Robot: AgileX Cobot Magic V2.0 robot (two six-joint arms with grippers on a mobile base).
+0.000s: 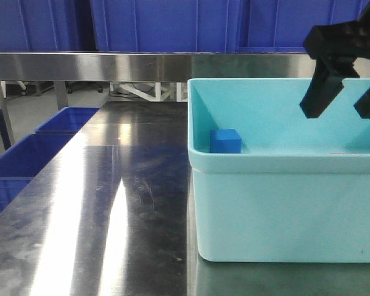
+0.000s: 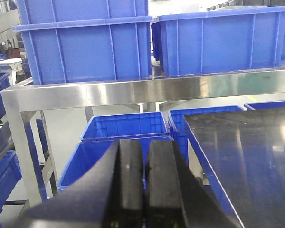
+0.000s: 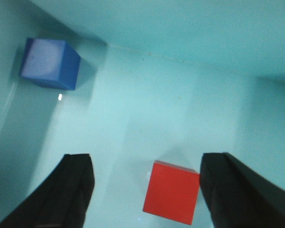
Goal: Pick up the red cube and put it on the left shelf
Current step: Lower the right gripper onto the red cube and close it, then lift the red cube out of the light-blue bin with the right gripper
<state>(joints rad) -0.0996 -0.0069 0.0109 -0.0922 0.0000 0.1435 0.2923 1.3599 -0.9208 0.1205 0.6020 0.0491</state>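
The red cube (image 3: 172,192) lies on the floor of the teal bin (image 1: 283,197); the front view does not show it. My right gripper (image 3: 147,164) hangs open over it, the cube sitting between the fingers and close to the right one. In the front view that gripper (image 1: 342,105) is above the bin's right part. The left shelf (image 2: 133,90) is a steel rail carrying large blue crates (image 2: 85,45), and it also runs along the back (image 1: 86,65). My left gripper (image 2: 145,147) is shut and empty, off the table's left edge, facing the shelf.
A blue cube (image 1: 226,140) sits in the bin's far left corner (image 3: 50,63). The bin stands on the steel tabletop (image 1: 111,203). Open blue crates (image 2: 123,126) stand on the floor below the shelf and left of the table (image 1: 24,160).
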